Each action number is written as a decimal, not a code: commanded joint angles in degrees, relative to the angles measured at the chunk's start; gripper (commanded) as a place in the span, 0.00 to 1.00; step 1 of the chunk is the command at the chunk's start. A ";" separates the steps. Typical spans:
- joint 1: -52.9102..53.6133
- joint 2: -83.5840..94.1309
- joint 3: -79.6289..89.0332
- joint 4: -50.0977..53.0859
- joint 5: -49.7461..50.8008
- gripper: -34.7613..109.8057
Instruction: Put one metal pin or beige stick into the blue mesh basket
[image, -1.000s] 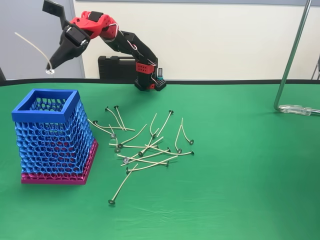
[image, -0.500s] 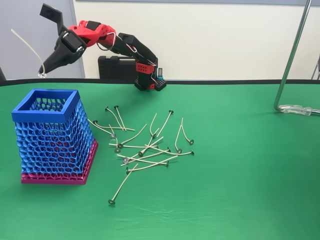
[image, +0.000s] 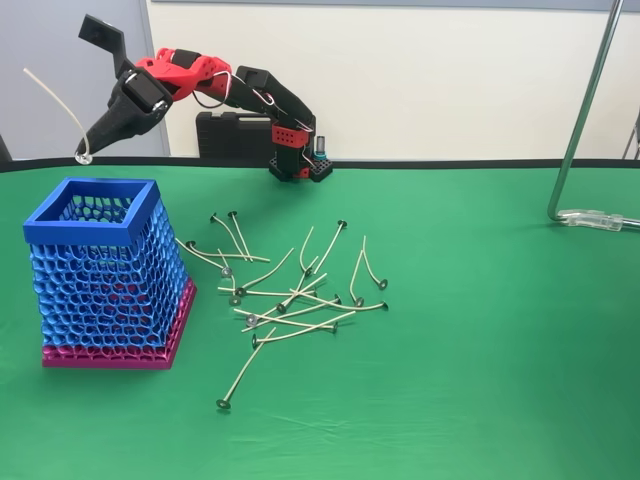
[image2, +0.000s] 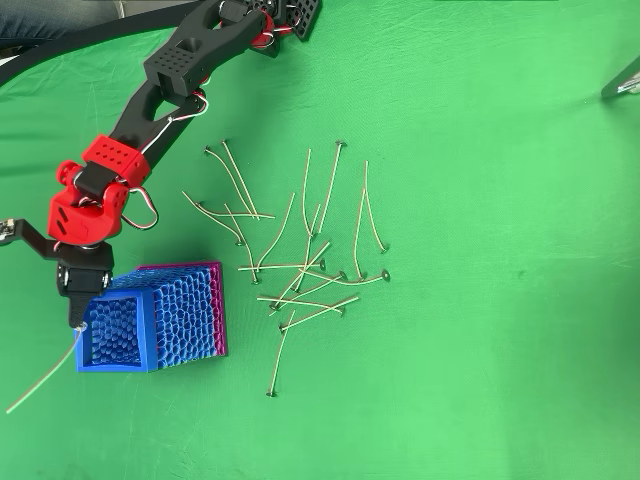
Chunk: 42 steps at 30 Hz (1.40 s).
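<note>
One beige stick (image: 55, 98) clamped by its disc end in gripper (image: 84, 152), held above near-left rim of blue mesh basket (image: 92, 228), not yet released; remaining: centre over opening and drop; rest of sticks (image: 290, 290) loose on green table (image: 480, 350)

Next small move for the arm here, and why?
Probably shift the gripper a little further in over the basket's opening, then release. It holds a beige stick by its disc end above the blue mesh basket, but in the overhead view the tip sits right at the rim's edge and the stick trails outside it.
</note>
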 joint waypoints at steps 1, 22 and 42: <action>-0.35 0.97 -0.62 -1.23 0.35 0.37; -3.60 16.26 14.15 5.45 7.21 0.27; -21.53 75.94 85.96 2.99 16.08 0.25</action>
